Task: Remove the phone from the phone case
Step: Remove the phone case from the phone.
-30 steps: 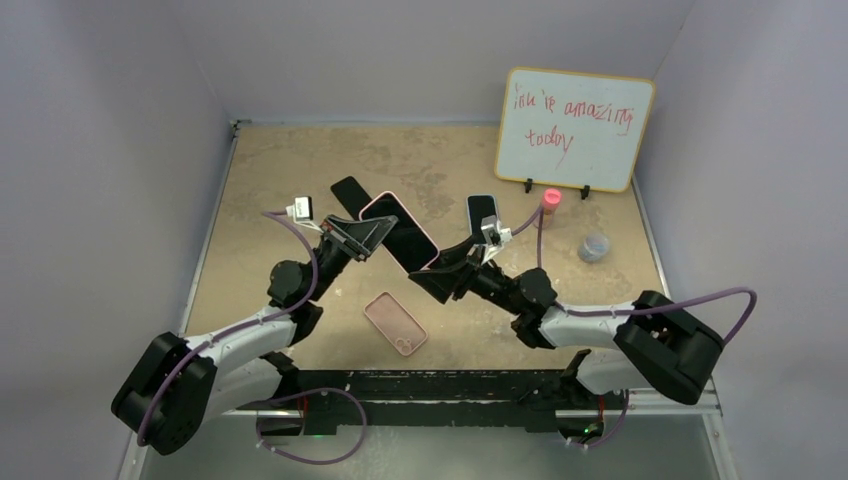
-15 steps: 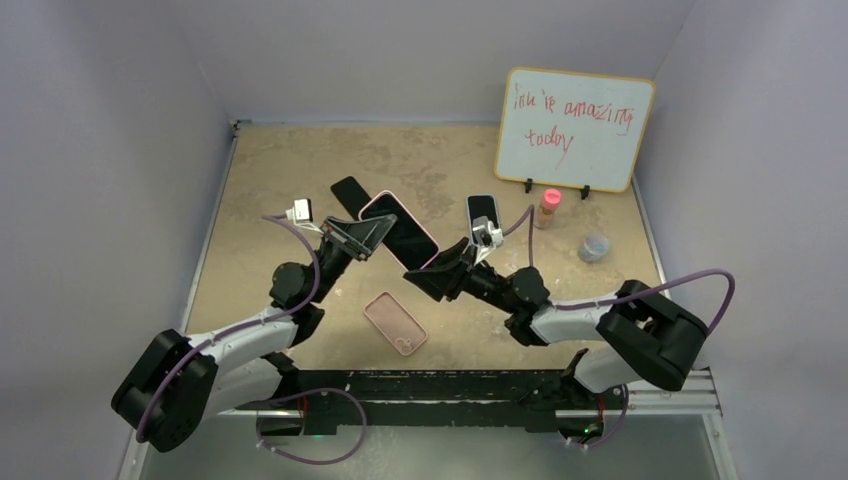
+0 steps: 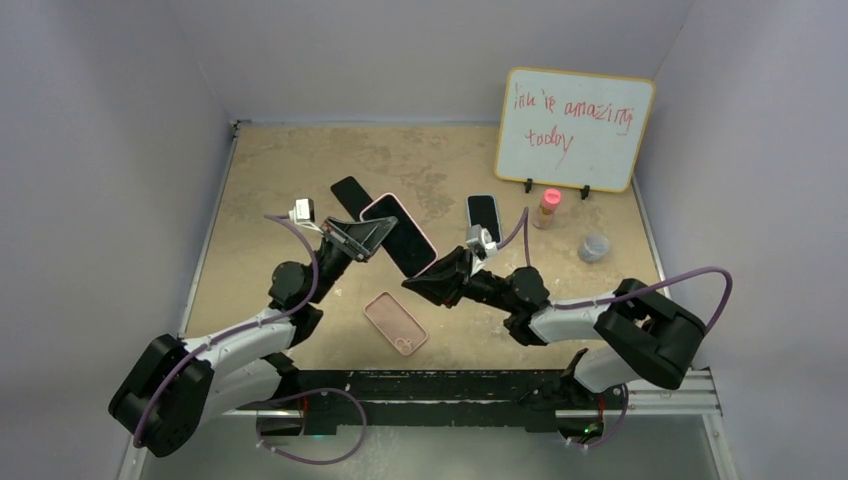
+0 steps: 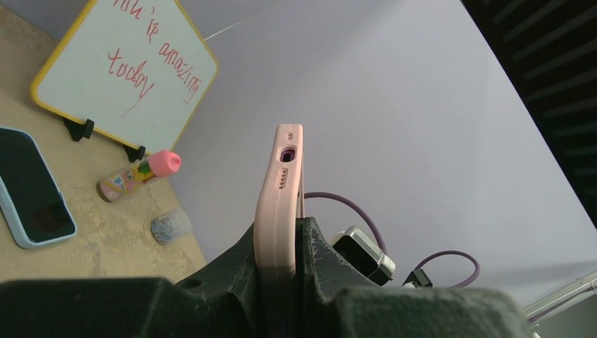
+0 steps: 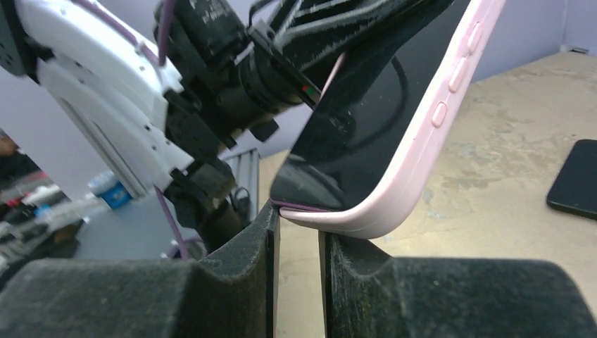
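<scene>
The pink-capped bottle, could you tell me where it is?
In the top view the bottle stands far right, just before the whiteboard, near a small cup.

The only writing that can be read is red handwriting on the yellow-framed whiteboard (image 3: 575, 128). It stands on the desk (image 3: 290, 170), well beyond the right claw (image 3: 420, 283) and off to its right. There are two lines. The upper one ends in "amazing"; its first word is a scrawl, perhaps "you're", though I cannot tell. The lower line says "today". The left wrist view shows the same words, far past the left claw (image 4: 280, 246) on its left. The pink-capped bottle (image 3: 548, 207), a little nearer the right claw than the board, has a label too small to read.
</scene>
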Available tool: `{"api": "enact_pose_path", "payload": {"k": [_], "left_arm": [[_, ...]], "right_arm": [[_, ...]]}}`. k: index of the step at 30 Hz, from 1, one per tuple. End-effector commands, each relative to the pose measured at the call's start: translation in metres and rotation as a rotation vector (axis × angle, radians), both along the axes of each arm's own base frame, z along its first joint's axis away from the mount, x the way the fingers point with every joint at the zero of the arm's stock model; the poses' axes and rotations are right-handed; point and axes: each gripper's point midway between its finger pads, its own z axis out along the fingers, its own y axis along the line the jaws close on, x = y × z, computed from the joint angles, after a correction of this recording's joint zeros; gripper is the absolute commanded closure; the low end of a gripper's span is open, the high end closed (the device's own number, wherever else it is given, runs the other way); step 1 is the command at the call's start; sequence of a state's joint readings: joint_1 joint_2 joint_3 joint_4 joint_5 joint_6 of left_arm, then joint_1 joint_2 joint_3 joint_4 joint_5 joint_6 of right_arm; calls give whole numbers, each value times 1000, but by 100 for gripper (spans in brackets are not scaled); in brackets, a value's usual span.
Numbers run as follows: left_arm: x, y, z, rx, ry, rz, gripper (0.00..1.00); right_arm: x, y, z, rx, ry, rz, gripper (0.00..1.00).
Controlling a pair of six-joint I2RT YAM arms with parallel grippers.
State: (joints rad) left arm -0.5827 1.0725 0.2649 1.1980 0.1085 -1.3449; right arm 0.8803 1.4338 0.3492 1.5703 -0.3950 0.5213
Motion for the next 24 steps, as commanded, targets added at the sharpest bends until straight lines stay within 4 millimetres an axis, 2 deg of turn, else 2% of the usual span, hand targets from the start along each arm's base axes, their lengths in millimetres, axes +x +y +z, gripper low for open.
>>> {"api": "enact_pose_path", "payload": {"k": [1,6,11,15,17,19,20,24], "left_arm": [[-14,-15,12,12,19,-123,100],[-25,-19,18,7,7,-230,100],[-32,-24,21,35,-43,-297,100],[-26,-17,24,73,-92,-311,100],[-23,-12,26,106,-121,-310,100],[-21,-11,27,158,-150,-315,100],[-20,-12,29,181,-169,-315,100],[-22,-18,34,274,-247,-346,100]], "right_arm": [[19,4,5,-72,-220,-80,100],[46,-17,5,-38,-119,-160,100],[43,-24,7,-19,-63,-124,100],[23,-30,3,-62,-62,-23,76],[15,-33,-9,-123,-45,13,65],[8,-36,-13,-180,-81,36,59],[5,-37,-22,-229,-74,50,55],[-2,-41,-20,-310,-141,82,47]]}}
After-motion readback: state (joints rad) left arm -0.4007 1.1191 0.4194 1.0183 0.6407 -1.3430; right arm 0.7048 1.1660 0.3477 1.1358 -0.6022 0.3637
